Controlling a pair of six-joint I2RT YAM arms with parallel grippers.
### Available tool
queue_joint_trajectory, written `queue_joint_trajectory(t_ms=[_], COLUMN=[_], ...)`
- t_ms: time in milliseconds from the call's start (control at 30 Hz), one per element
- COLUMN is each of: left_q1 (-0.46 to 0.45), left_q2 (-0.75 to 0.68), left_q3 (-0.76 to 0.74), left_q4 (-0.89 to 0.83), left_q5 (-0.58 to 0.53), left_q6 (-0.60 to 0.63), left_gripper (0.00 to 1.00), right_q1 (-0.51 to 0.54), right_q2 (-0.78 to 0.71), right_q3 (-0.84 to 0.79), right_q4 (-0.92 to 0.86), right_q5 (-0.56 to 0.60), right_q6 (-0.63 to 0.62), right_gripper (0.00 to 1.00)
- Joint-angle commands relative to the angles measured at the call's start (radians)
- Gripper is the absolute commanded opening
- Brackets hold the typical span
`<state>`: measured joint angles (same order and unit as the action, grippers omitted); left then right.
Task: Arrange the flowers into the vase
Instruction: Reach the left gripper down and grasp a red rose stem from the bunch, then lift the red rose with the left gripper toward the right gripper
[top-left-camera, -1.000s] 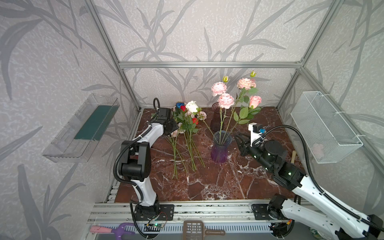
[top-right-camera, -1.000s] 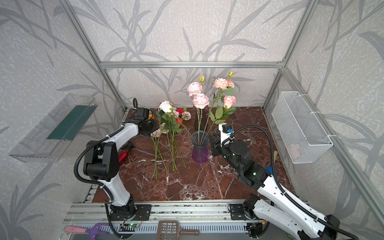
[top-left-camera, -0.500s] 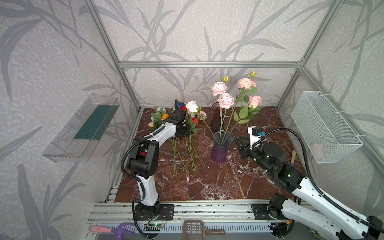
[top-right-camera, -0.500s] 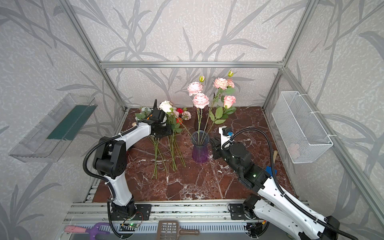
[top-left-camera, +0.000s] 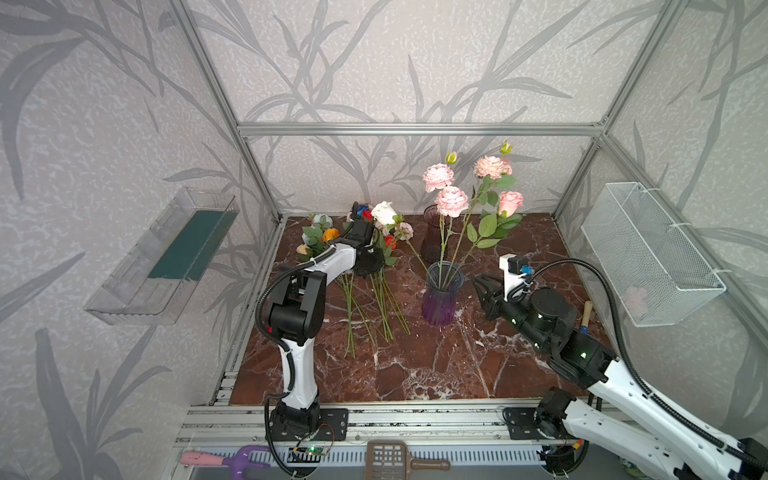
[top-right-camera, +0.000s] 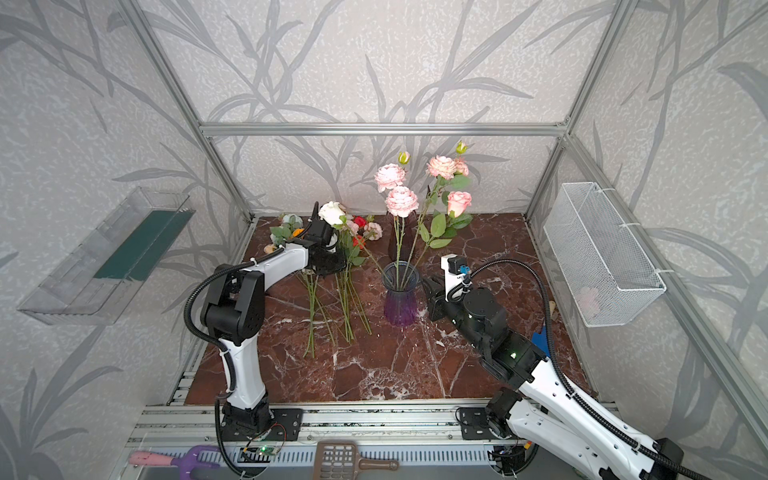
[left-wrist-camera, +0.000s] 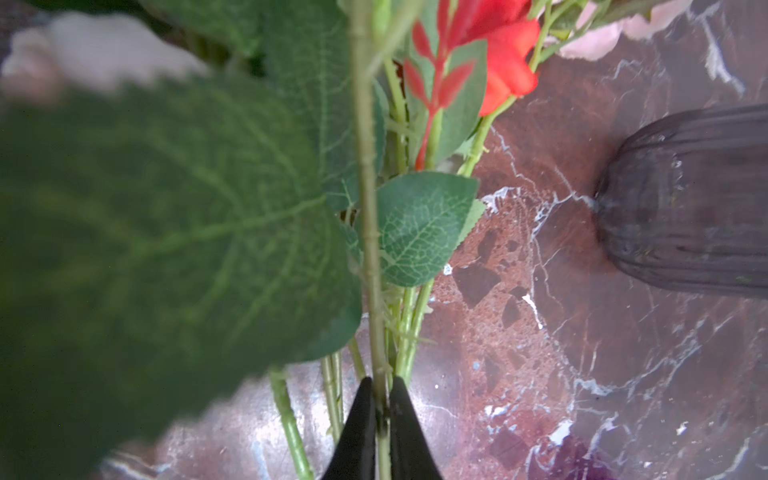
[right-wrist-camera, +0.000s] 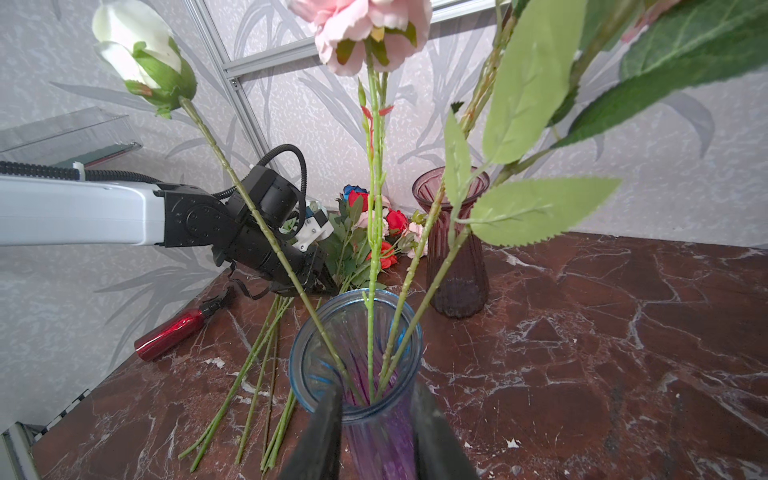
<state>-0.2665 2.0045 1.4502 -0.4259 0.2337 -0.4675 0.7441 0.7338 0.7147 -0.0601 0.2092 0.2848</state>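
Observation:
A clear vase with a purple base stands mid-table, holding pink flowers and a white rose that leans left. More flowers lie on the table to its left, red and pink blooms at the back. My left gripper is low over this pile, shut on one green stem; leaves hide its bloom. My right gripper is open just right of the vase, fingers pointing at it.
A dark maroon vase stands behind the clear one. A red spray bottle lies at the table's left edge. A wire basket hangs on the right wall, a clear shelf on the left.
My left gripper swung right from the back-left corner onto the flower pile and closed on a stem. The right arm barely shifted.

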Motion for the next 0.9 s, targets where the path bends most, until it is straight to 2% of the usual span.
queue_joint_trajectory(t_ms=[0, 200, 400, 633, 867], left_q1=[-0.001, 0.0, 0.001, 0.003, 0.003], left_q2=[-0.058, -0.128, -0.319, -0.625, -0.904], left_q3=[0.0, -0.013, -0.122, -0.291, -0.346], left_q4=[0.01, 0.021, 0.15, 0.302, 0.33], left_q5=[-0.009, 0.017, 0.027, -0.109, -0.199], left_q6=[0.004, -0.006, -0.034, 0.008, 0.107], left_gripper=[0.05, 0.0, 0.0, 0.0, 0.0], right_q1=[-0.004, -0.003, -0.003, -0.003, -0.003], right_q2=[-0.019, -0.027, -0.027, -0.008, 0.014], right_q3=[-0.009, -0.008, -0.004, 0.024, 0.077], right_q4=[-0.016, -0.023, -0.02, -0.004, 0.022], right_q5=[0.009, 0.009, 0.013, -0.009, -0.096], right_q6=[0.002, 0.001, 0.001, 0.003, -0.005], right_gripper=[0.3, 0.3, 0.3, 0.3, 0.35])
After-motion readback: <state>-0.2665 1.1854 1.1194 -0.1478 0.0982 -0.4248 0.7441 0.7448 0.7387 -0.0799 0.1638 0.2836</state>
